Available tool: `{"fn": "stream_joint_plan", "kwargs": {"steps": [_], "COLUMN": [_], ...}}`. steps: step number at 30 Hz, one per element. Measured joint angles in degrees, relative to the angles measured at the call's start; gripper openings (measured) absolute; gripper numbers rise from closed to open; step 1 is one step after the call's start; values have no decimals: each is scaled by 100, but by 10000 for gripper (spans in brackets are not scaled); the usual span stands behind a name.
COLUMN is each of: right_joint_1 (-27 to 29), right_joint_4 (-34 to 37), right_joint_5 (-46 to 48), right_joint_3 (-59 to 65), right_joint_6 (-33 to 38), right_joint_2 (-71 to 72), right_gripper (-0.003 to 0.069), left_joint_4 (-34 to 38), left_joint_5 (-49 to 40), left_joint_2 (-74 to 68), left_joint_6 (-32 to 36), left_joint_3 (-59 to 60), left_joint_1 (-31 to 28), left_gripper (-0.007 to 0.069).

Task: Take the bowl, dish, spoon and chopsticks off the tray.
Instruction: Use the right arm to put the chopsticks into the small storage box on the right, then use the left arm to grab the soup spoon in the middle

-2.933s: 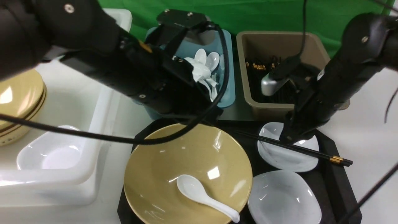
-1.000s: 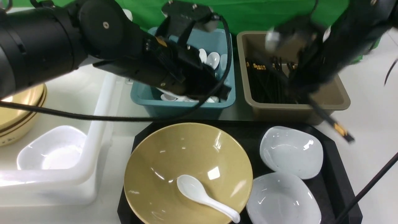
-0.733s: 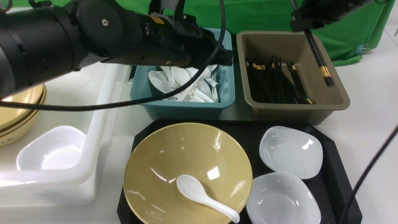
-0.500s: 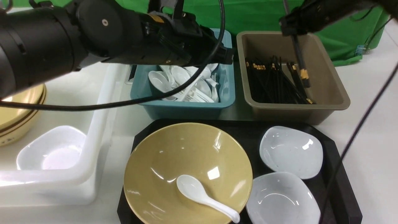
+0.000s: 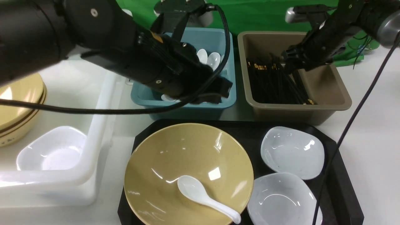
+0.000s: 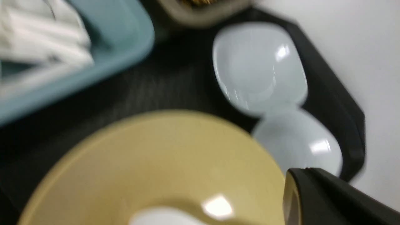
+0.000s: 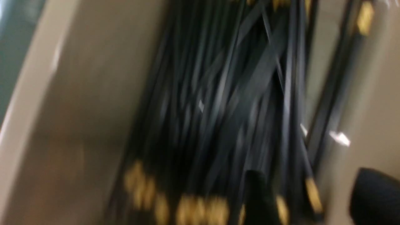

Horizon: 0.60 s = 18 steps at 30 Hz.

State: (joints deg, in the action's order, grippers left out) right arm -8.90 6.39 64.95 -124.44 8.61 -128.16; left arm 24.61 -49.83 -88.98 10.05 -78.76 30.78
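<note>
One o'clock from the tray (image 5: pixel 250 132), the right gripper (image 5: pixel 289 61) gaped, gripping nothing, over the chopsticks (image 5: pixel 275 84); at twelve, the left gripper (image 5: pixel 223 90) was closed tight

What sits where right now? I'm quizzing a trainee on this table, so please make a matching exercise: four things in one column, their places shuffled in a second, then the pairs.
Things
1. white soup spoon
2. mustard-yellow bowl
3. black chopsticks
4. lone white dish

Places
A. in the white tub
B. directly on the black tray
C. in the brown bin
D. inside the mustard-yellow bowl

Pairs: 1-D, 2-B, 3-C, 4-A
</note>
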Motion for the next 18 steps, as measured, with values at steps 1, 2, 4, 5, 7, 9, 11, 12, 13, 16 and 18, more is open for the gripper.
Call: {"fn": "stream_joint_plan", "kwargs": {"steps": [1,2,4,5,7,9,11,12,13,16,18], "right_joint_1": [0,0,0,0,0,-6,-61,-95,-138,-278,-403], "right_joint_4": [-48,-87,-125,-132,-132,-106,-34,16,74,300,372], "right_joint_5": [161,253,334,361,373,392,404,400,399,399,381], "right_joint_3": [24,76,250,371,639,953,1482,1769,1953,2549,2924], "right_joint_6": [40,63,100,109,121,127,281,341,397,508,552], "right_joint_2": [165,356,803,1048,1506,1967,2641,2965,3155,3716,4013], "right_gripper": [221,150,67,46,27,18,10,8,8,8,8], "left_joint_4": [-19,-26,-37,-37,-37,-42,-125,-182,-248,-460,-580], "left_joint_5": [-337,-512,-902,-1055,-1263,-1359,-1379,-1392,-1399,-1399,-1399], "left_joint_2": [-7,-24,-97,-150,-269,-406,-682,-787,-864,-1092,-1222], "left_joint_6": [-143,-283,-507,-644,-783,-842,-475,-111,207,1330,1999], "left_joint_3": [-21,-28,-28,-28,-28,-28,-28,-28,-28,-28,-28], "left_joint_1": [0,0,0,0,4,39,160,225,277,403,421], "left_gripper": [-3,-3,1,6,20,43,106,140,176,282,372]}}
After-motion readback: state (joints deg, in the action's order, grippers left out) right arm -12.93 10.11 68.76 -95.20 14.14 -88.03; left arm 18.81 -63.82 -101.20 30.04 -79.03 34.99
